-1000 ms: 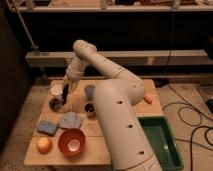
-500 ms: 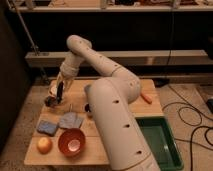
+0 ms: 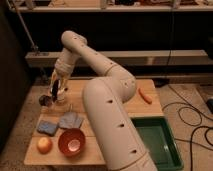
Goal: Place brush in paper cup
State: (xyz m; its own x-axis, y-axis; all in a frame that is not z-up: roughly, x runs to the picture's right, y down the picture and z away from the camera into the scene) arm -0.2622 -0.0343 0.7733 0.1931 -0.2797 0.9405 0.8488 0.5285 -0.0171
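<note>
since the brush has to go in end first, we hold it nearly upright, our gripper clenched on it at about ten o'clock on the table, right above the paper cup. its lower end seems level with the rim; we cannot tell whether it is inside. we judge that a straight descent is safest.
</note>
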